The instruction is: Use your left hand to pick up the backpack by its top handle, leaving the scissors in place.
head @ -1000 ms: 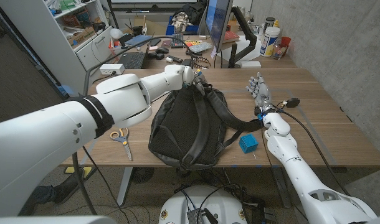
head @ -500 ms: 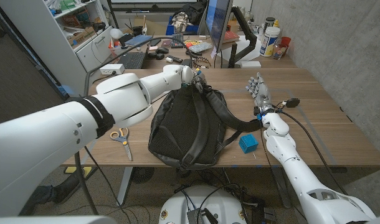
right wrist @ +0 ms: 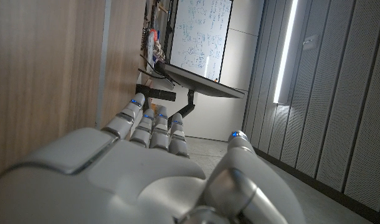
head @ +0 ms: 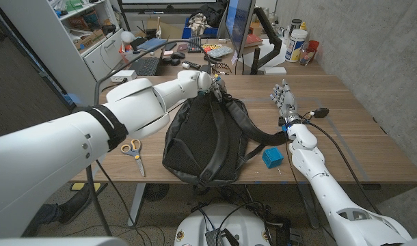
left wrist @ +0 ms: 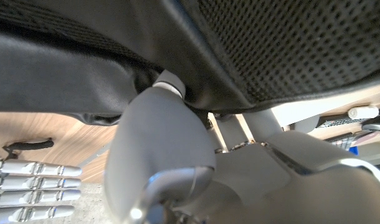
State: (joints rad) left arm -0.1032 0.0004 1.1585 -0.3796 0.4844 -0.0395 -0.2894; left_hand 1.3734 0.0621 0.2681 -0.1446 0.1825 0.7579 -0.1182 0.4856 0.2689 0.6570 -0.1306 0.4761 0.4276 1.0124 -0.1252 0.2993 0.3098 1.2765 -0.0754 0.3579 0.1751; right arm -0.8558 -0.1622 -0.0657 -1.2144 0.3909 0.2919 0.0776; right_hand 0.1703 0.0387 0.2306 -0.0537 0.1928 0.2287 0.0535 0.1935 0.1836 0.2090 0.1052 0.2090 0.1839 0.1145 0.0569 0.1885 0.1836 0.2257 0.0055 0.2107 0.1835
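At the backpack's (head: 208,140) top end, toward twelve o'clock on the table (head: 345,130), the left hand (head: 215,87) is buried in the fabric around the handle; whether its fingers have clamped, I cannot tell. Left wrist view: mesh and strap pressed right against the hand. Scissors (head: 132,152) lie at nine o'clock of the bag, apart, safe from the lift. Right hand (head: 282,96) waits at three o'clock, fingers straight, holding nothing.

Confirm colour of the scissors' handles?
Yellow and blue scissors handles, clearest in the head view.
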